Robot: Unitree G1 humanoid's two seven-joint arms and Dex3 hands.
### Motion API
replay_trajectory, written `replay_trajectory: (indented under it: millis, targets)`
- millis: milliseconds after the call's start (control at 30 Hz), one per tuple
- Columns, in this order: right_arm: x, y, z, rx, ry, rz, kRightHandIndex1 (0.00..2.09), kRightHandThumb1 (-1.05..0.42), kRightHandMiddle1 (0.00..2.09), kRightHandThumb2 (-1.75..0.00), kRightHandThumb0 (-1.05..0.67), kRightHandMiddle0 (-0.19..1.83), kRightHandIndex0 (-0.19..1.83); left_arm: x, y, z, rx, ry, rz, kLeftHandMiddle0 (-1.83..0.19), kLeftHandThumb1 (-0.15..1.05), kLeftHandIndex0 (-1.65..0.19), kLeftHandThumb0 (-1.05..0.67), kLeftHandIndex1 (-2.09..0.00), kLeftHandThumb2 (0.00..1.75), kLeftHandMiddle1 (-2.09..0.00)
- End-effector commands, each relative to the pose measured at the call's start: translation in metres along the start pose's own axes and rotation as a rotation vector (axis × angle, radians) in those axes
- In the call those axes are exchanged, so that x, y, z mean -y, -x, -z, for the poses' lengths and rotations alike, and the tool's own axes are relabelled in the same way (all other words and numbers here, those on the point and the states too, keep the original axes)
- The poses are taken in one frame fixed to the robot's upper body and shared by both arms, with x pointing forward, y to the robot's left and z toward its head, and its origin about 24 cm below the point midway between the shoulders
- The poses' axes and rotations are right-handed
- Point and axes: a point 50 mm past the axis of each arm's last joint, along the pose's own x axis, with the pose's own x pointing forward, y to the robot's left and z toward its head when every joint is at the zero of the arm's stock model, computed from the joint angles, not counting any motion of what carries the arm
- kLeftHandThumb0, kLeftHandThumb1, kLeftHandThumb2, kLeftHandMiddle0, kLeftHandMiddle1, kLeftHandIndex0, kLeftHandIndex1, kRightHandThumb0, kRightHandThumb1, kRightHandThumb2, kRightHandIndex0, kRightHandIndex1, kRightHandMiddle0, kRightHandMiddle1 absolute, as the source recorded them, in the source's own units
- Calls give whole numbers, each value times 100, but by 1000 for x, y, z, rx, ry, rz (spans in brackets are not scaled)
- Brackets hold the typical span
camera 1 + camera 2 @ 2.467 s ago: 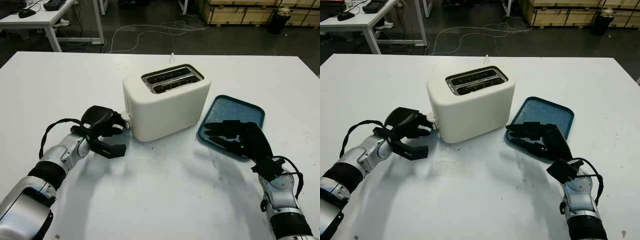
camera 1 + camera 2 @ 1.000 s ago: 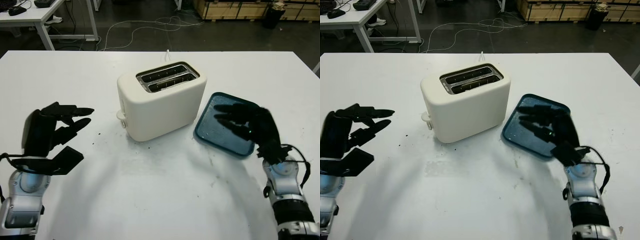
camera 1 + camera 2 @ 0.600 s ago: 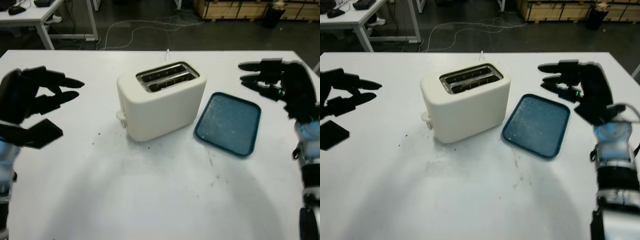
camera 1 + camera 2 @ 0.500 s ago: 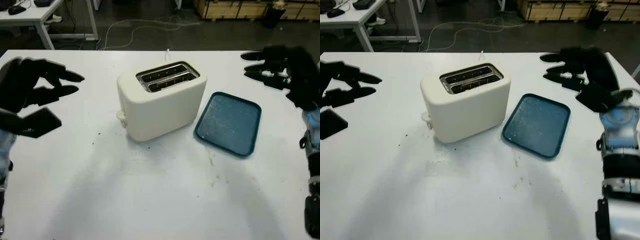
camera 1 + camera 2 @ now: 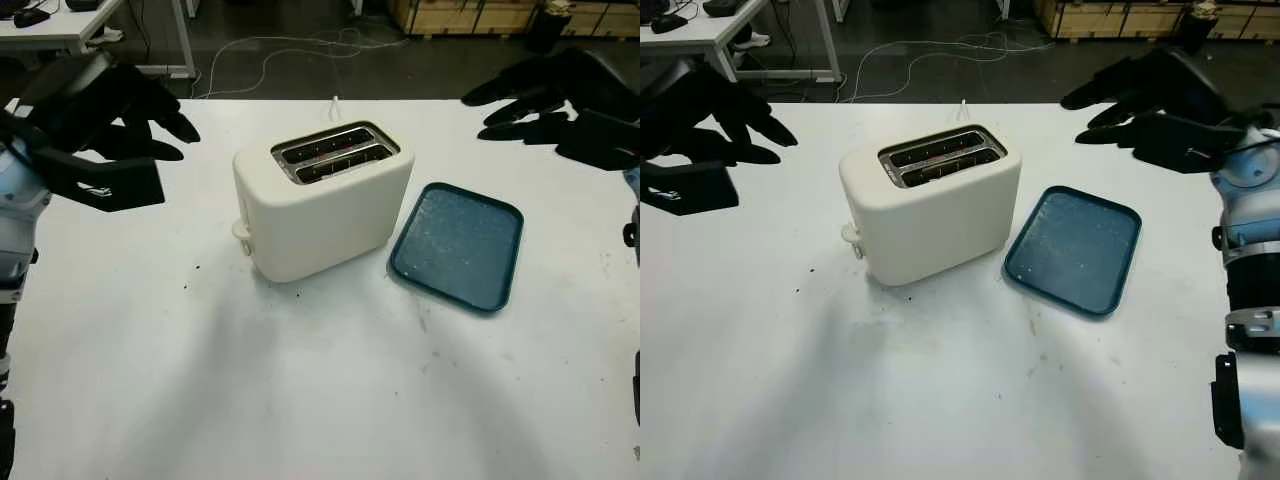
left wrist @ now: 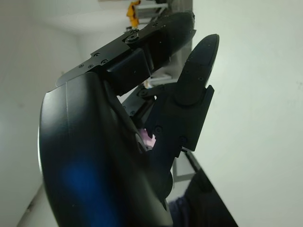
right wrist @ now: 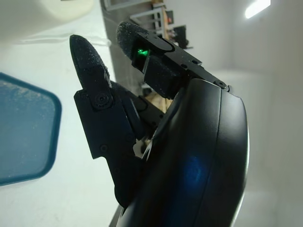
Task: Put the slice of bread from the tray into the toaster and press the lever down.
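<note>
The cream toaster point(image 5: 325, 200) stands mid-table, its two slots point(image 5: 335, 155) dark with a faint red tint inside. Its lever knob point(image 5: 240, 230) sits low on the toaster's left end. To its right lies the blue tray point(image 5: 457, 245), bare apart from crumbs. I see no slice of bread on the tray or the table. My left hand point(image 5: 160, 160) is raised in the air at the far left, open, well away from the toaster. My right hand point(image 5: 500, 118) hangs open, high at the far right, beyond the tray. A tray corner point(image 7: 23, 132) appears in the right wrist view.
The white table point(image 5: 300, 380) carries a few dark crumbs near the toaster. The toaster's white cord point(image 5: 335, 105) runs off the far edge. Beyond the table are a dark floor with cables, another white table point(image 5: 90, 30) and wooden pallets point(image 5: 470, 15).
The left hand has left the lever and the right hand has left the tray. Both have risen and swung outward to the upper corners. Toaster and tray stay put.
</note>
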Motion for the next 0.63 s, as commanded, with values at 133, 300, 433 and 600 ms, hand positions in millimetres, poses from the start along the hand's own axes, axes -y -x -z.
replay_trajectory:
  millis: [133,300,433,600]
  targets:
    - [-5,-5,-6,22,23,-62,0,-78,0,-1,-60,102,114,4,-4,-4,21,6,-2,-103,76,-130,-36,-9,0,-92]
    - [-7,-7,-7,29,16,-87,0,-81,0,-1,-63,101,114,7,-4,-4,9,11,-2,-99,77,-129,-35,-10,1,-99]
    - [-9,-8,-8,40,20,-94,1,-83,0,-1,-65,101,115,9,-2,-4,-3,12,-5,-97,77,-128,-34,-10,0,-103]
    - [-8,-9,-10,46,38,-99,1,-85,0,-1,-69,101,116,12,-1,-4,-6,10,-9,-96,77,-129,-35,-11,0,-106]
